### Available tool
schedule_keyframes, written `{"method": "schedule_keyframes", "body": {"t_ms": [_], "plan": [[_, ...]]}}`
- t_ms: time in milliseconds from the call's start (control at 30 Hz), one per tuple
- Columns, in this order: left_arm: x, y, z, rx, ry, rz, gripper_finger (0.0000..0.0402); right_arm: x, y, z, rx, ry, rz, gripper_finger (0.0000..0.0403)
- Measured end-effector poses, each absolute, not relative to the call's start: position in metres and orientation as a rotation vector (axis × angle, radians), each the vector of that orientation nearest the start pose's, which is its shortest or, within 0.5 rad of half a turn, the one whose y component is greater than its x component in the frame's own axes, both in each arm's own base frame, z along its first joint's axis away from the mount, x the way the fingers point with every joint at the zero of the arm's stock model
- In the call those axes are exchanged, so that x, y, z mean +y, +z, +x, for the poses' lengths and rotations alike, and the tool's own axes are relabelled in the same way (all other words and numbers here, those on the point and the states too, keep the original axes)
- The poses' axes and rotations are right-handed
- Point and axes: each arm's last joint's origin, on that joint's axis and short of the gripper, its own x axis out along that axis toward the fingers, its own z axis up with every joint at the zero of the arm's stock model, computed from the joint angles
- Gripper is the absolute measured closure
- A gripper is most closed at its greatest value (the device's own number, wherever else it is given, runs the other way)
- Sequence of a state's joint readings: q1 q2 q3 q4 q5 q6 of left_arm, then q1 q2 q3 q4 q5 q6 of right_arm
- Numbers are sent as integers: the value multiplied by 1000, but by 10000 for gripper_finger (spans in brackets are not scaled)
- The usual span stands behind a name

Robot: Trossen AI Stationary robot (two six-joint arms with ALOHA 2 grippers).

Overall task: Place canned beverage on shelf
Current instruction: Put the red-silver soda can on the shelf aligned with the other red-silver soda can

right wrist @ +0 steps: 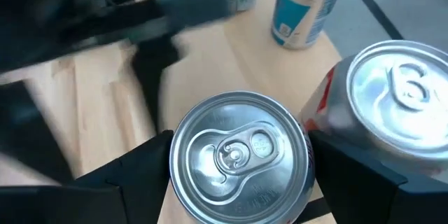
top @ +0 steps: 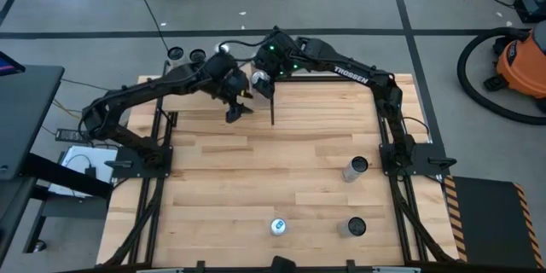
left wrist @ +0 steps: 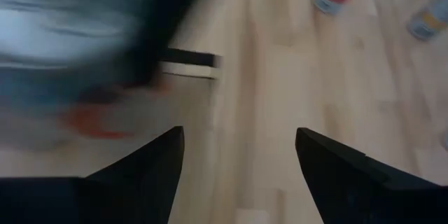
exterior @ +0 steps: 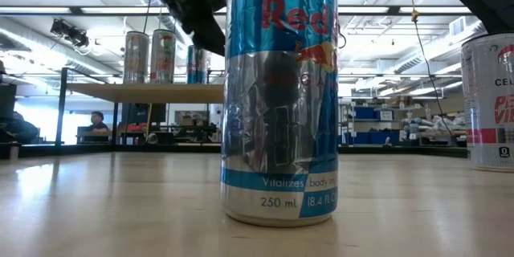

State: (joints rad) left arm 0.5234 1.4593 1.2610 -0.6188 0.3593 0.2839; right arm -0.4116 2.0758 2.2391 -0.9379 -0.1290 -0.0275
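Note:
A silver-topped can (right wrist: pixel 238 157) stands upright between the fingers of my right gripper (right wrist: pixel 241 140), over the pale-wood shelf (right wrist: pixel 203 63) at the table's far edge. A second can (right wrist: pixel 392 105) stands close beside it, and two more (right wrist: pixel 304 7) stand farther along the shelf. In the low view the shelf (exterior: pixel 144 92) is a raised board carrying cans (exterior: pixel 163 55). My left gripper (left wrist: pixel 240 136) is open and holds nothing. It hangs in the air just near of the shelf (top: pixel 237 109), next to my right gripper (top: pixel 263 83). My right gripper has the can between its two fingers, one finger (right wrist: pixel 140 171) on each opposite side of the can's body (right wrist: pixel 180 175), just below the top rim. The fingers slant down from above. The can is upright; its own body hides its base.
On the table's near half stand a blue-and-silver can (top: pixel 278 226) right in front of the low camera (exterior: pixel 281 96), a dark-topped can (top: pixel 355 226) and a third can (top: pixel 356 168) toward the right. The wide middle of the table (top: pixel 256 162) is bare planks.

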Motion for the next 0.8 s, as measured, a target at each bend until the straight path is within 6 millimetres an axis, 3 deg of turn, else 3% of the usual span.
{"method": "schedule_keyframes", "body": {"t_ms": [233,433,800], "plan": [[127,306,278,778,1,-35,127,-178,366,412,752,-257,205,84],[127,305,277,797,19,-28,127,-177,366,412,749,-234,226,84],[122,333,251,727,76,11,127,-180,366,410,743,-231,291,83]]}}
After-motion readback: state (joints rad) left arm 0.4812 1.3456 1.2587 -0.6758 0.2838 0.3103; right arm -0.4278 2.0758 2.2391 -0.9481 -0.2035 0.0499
